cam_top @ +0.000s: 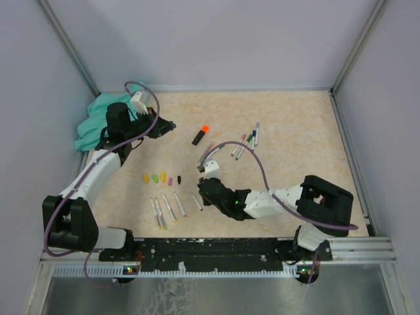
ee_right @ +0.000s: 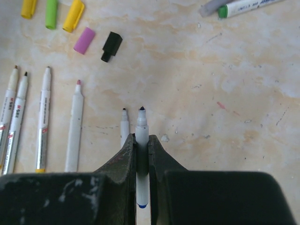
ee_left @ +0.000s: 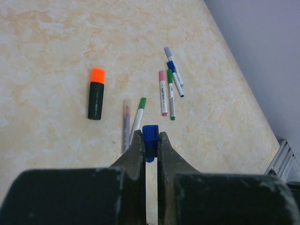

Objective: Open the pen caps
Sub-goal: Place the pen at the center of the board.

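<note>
My left gripper (ee_left: 150, 138) is shut on a small blue pen cap (ee_left: 150, 132), held above the table; from above this gripper (cam_top: 164, 126) hangs near the back left. My right gripper (ee_right: 141, 140) is shut on a white uncapped pen (ee_right: 141, 123) with its dark tip pointing forward, low over the table; in the top view it (cam_top: 203, 187) is at the centre front. Loose caps lie in a row: yellow (ee_right: 28, 8), green (ee_right: 50, 13), yellow (ee_right: 74, 15), pink (ee_right: 84, 40), black (ee_right: 111, 46). Capped pens (ee_left: 170, 93) lie ahead of the left gripper.
Several uncapped white pen barrels (cam_top: 169, 207) lie side by side left of the right gripper. A black highlighter with an orange cap (cam_top: 201, 134) lies mid-table. A teal cloth (cam_top: 92, 125) is bunched at the left wall. Grey walls enclose the table.
</note>
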Robot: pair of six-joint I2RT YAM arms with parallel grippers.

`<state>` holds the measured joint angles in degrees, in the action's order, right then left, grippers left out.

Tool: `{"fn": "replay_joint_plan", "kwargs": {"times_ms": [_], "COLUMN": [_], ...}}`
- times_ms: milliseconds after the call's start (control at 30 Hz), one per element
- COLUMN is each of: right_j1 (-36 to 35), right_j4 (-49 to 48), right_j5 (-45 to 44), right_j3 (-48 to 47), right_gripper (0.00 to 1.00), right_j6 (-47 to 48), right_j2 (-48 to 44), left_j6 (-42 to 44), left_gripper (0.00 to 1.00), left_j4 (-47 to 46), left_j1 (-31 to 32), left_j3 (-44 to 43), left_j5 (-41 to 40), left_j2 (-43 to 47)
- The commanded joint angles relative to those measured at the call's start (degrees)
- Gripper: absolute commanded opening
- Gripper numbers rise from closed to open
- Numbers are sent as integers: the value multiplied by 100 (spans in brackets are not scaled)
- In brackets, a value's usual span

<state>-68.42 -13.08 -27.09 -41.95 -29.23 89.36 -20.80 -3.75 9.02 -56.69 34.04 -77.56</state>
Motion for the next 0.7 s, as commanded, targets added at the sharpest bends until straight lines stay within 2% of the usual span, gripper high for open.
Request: {"fn": "replay_joint_plan", "kwargs": {"times_ms": [0, 267, 667], "right_j1": [-33, -38, -31], "right_j4": [182, 356, 377], "right_j5": [-144, -50, -21], "right_j3": [-57, -361, -419], "right_gripper": [0, 11, 25], "right_j6": [-339, -421, -462], "right_j2": [190, 748, 828], "left_j6": [-22, -31, -43], "left_gripper": [0, 0, 0], "left_j4": [42, 56, 63], "left_j1": [21, 26, 26], "left_j3": [-211, -220, -229], "left_j5": [36, 75, 91], "left_j2": [-29, -71, -66]}}
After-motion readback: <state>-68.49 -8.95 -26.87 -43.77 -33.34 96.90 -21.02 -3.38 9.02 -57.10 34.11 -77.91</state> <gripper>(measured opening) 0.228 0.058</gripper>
